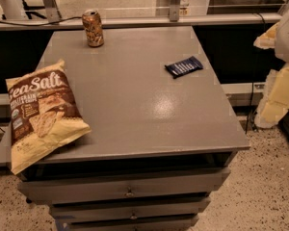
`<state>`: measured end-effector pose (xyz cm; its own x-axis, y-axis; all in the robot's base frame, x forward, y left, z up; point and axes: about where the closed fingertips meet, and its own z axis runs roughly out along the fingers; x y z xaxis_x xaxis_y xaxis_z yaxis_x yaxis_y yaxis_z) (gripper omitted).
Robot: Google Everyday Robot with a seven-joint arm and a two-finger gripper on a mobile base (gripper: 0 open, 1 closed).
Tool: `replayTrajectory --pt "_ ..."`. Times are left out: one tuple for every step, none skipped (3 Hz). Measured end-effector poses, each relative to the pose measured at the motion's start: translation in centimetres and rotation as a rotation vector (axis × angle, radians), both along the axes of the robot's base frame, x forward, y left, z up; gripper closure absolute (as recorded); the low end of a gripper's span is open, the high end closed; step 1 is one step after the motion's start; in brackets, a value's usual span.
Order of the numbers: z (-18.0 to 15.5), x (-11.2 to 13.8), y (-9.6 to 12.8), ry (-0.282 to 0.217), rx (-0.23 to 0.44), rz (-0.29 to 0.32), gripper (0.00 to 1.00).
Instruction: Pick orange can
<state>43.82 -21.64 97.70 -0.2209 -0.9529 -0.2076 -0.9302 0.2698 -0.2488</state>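
The orange can (92, 28) stands upright at the far left of the grey table top (135, 105), near its back edge. It has an orange-copper body with pale markings and a silver top rim. My gripper (279, 81) shows only as pale yellow and white parts at the right edge of the view. It is off the table's right side, well away from the can, and nothing shows in it.
A large Sea Salt chip bag (41, 112) lies on the table's front left and hangs over the edge. A flat dark-blue snack wrapper (184, 66) lies at the right. Drawers (130, 189) are below the table top. A rail (135, 20) runs behind the table.
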Motion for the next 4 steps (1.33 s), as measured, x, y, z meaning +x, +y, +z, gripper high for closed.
replayTrajectory --pt "0.1 0.1 0.0 -0.005 0.008 -0.003 0.0" --pt "-0.4 1.1 1.2 -0.022 0.082 0.005 0.0" --pt "-2.4 4.5 5.2 -0.054 0.278 0.027 0.0" --pt "-2.8 8.9 10.4 -0.107 0.488 0.04 0.0"
